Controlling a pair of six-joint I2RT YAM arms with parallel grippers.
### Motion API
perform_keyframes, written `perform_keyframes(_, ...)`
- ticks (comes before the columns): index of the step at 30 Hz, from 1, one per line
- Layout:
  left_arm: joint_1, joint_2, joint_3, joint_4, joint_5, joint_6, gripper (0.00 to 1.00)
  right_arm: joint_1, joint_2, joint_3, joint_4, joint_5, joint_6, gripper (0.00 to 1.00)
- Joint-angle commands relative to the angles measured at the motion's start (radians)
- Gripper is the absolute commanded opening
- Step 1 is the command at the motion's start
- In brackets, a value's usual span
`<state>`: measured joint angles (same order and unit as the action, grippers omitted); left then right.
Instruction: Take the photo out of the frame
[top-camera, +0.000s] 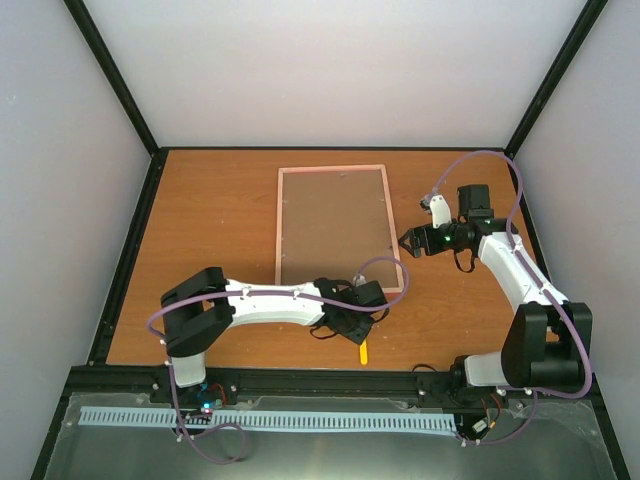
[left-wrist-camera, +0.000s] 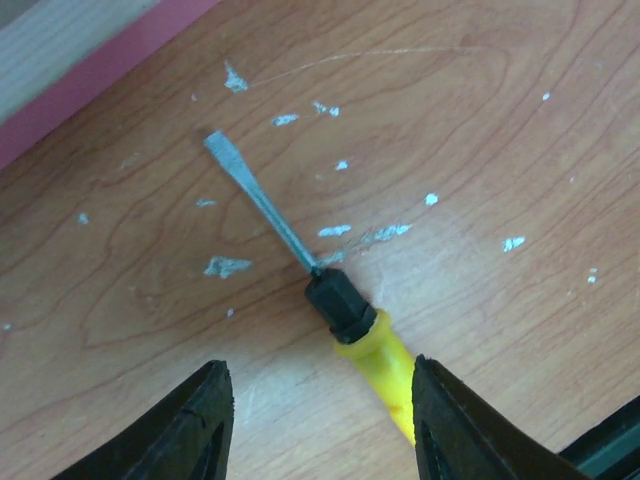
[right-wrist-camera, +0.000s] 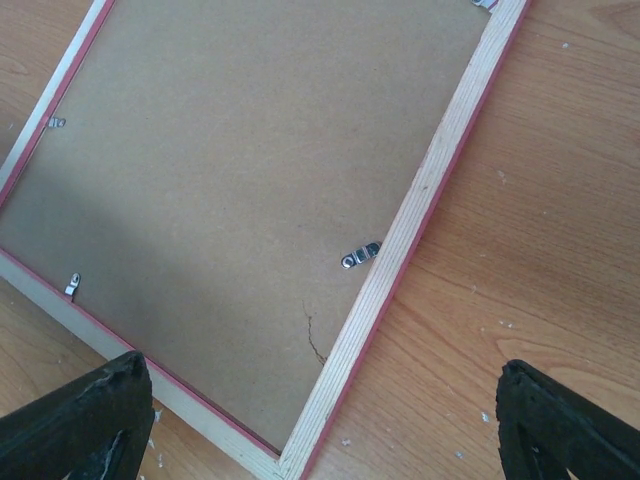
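The frame (top-camera: 392, 230) lies face down in the middle of the table. Its brown backing board (top-camera: 333, 225) faces up inside the pale pink edge. The photo is hidden under the board. In the right wrist view the board (right-wrist-camera: 250, 170) is held by small metal tabs (right-wrist-camera: 359, 255), and the frame's wooden rail (right-wrist-camera: 400, 260) runs diagonally. My right gripper (top-camera: 405, 241) is open and empty just off the frame's right edge, and it shows wide open in its own view (right-wrist-camera: 322, 360). My left gripper (left-wrist-camera: 318, 365) is open over the screwdriver's yellow handle (left-wrist-camera: 385, 365), near the frame's near corner.
The small screwdriver (top-camera: 364, 351) lies on the table near the front edge, its flat blade (left-wrist-camera: 255, 200) pointing toward the frame's pink edge (left-wrist-camera: 90, 75). White paint flecks mark the wood. Black rails and grey walls bound the table.
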<state>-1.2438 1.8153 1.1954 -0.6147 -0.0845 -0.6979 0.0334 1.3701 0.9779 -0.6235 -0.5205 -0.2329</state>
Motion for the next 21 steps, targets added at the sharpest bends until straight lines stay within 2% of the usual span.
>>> perform_keyframes(1, -0.014, 0.047, 0.066, 0.016, 0.013, -0.013, 0.49, -0.008, -0.027, -0.011, 0.022, -0.016, -0.014, 0.91)
perform_keyframes(7, -0.014, 0.153, 0.144, -0.027, -0.025, -0.053, 0.46, -0.016, -0.041, -0.014, 0.02, -0.023, -0.014, 0.91)
perform_keyframes(15, -0.014, 0.193, 0.176, -0.08, -0.1, -0.095, 0.3, -0.022, -0.046, -0.015, 0.018, -0.041, -0.014, 0.91)
perform_keyframes(21, 0.018, 0.219, 0.199, -0.074, -0.086, -0.081, 0.19, -0.023, -0.043, -0.013, 0.016, -0.056, -0.011, 0.91)
